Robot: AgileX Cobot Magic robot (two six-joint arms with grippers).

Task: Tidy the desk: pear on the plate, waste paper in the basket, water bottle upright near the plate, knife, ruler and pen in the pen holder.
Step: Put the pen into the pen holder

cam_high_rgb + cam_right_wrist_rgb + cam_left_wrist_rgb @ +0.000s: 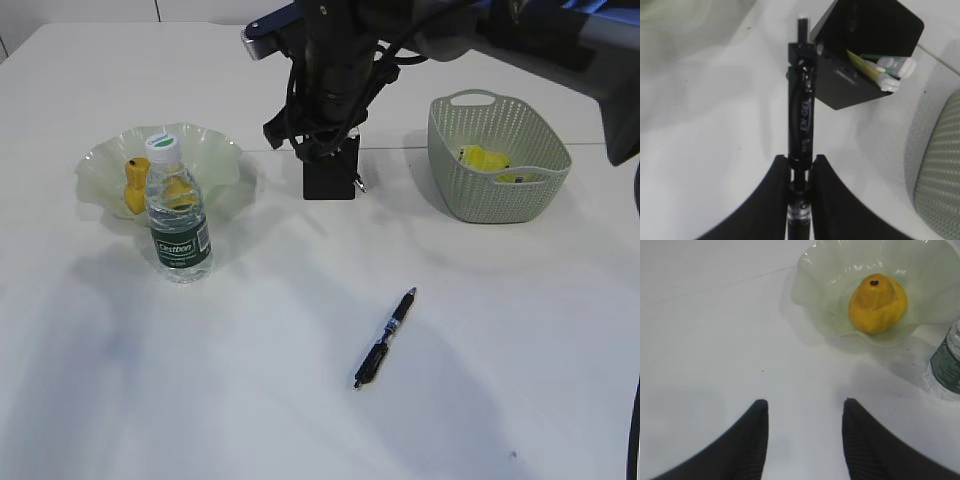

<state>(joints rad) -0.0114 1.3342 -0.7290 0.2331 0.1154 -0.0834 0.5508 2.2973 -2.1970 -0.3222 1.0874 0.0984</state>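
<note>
1. The right gripper (pixel 800 172) is clamped on a black pen (pixel 801 120), its jaws nearly together around the barrel, holding it over the white surface (pixel 300 400).
2. In the right wrist view the held pen's far tip lies just beside the black pen holder (pixel 860 55), outside its rim; whether the two touch cannot be told.
3. The pen holder already contains items with white and green ends, one with a yellow part; what they are cannot be made out.
4. In the exterior view the right arm hangs over the pen holder (pixel 330 178), at the middle rear of the surface.
5. The left gripper (pixel 805 415) hovers about half open over bare surface, holding nothing.
6. The pear (pixel 877 302) sits in the pale green plate (pixel 815 290), at the left.
7. The water bottle (pixel 177 215) stands upright just in front of the plate (pixel 215 160).
8. The waste paper (pixel 485 160) lies inside the sage-green basket (pixel 500 195), at the right.
9. A second pen (pixel 385 338) lies flat on the surface in the foreground, well apart from everything else.
</note>
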